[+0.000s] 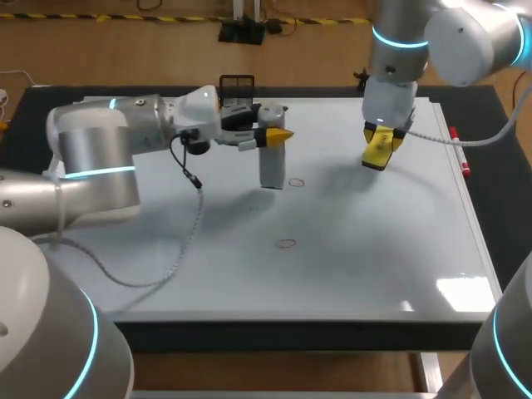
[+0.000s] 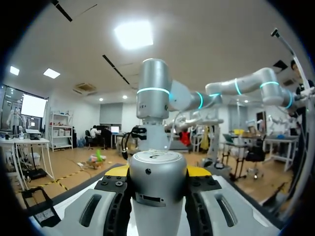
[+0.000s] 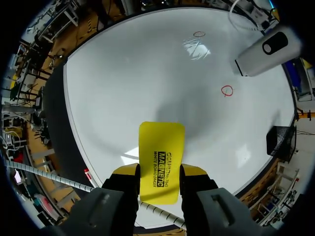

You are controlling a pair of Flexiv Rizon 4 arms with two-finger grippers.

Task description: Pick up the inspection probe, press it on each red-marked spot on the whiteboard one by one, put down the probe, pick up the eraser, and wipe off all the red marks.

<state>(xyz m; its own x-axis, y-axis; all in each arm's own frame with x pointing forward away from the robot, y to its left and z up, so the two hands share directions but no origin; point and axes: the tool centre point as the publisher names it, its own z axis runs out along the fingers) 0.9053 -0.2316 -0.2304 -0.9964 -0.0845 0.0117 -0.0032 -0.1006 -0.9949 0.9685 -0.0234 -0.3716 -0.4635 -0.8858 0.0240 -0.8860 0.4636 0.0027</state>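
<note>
Holding the inspection probe (image 1: 272,166) upright in the left gripper (image 1: 270,133), clamped from both sides, foot just beside the nearer red mark (image 1: 296,182) rather than on it. Pinching the yellow eraser (image 1: 376,152) in the right gripper (image 1: 384,133), above the whiteboard (image 1: 374,249), well apart from both marks. Likely to press off-target by lowering straight down. Risking a tilted, skidding probe through a loose grip. Could wipe the second mark (image 1: 287,243) unprobed by sweeping the eraser early, or clash arms over the middle.
</note>
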